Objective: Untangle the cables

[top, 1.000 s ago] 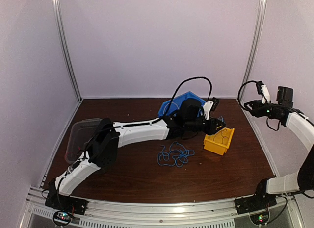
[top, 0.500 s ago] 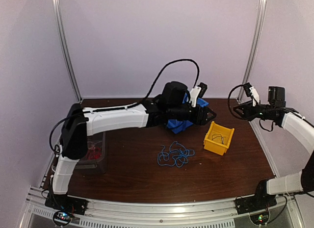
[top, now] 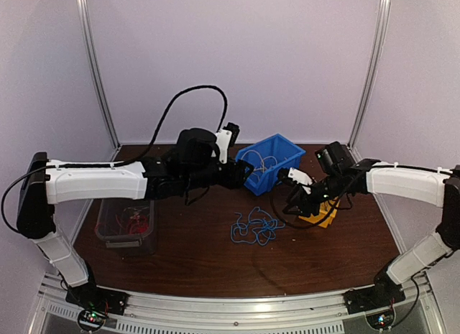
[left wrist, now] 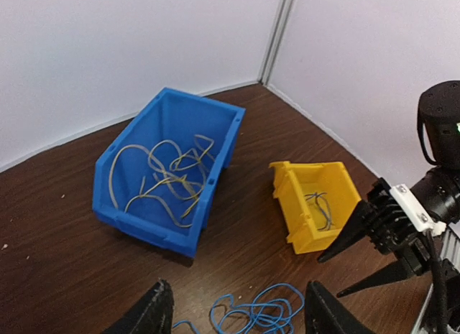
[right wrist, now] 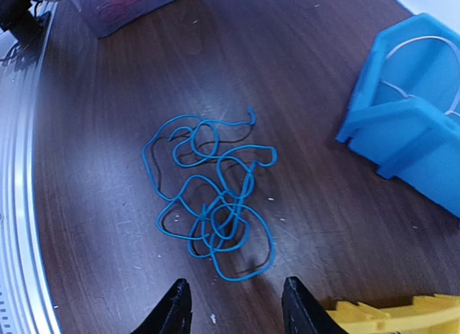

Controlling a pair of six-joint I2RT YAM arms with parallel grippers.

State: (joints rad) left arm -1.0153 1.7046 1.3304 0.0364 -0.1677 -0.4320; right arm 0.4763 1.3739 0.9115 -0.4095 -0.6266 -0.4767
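Note:
A tangle of blue cable (top: 256, 228) lies on the brown table, loose; it also shows in the right wrist view (right wrist: 212, 197) and at the bottom of the left wrist view (left wrist: 251, 316). My left gripper (top: 243, 177) is open and empty, above the table just left of the blue bin (top: 269, 161), which holds whitish cables (left wrist: 169, 176). My right gripper (top: 290, 203) is open and empty, low over the table right of the tangle, left of the yellow bin (left wrist: 316, 205), which holds a few thin cables (left wrist: 321, 208). Both pairs of jaws stand partly open.
A clear bin (top: 129, 223) with red cables stands at the left of the table. The yellow bin (top: 325, 215) is mostly hidden behind my right arm in the top view. White walls and metal posts close the back and sides.
My left arm has swung left and back from over the yellow bin, uncovering the blue bin. My right arm has come down from the far right to beside the blue tangle.

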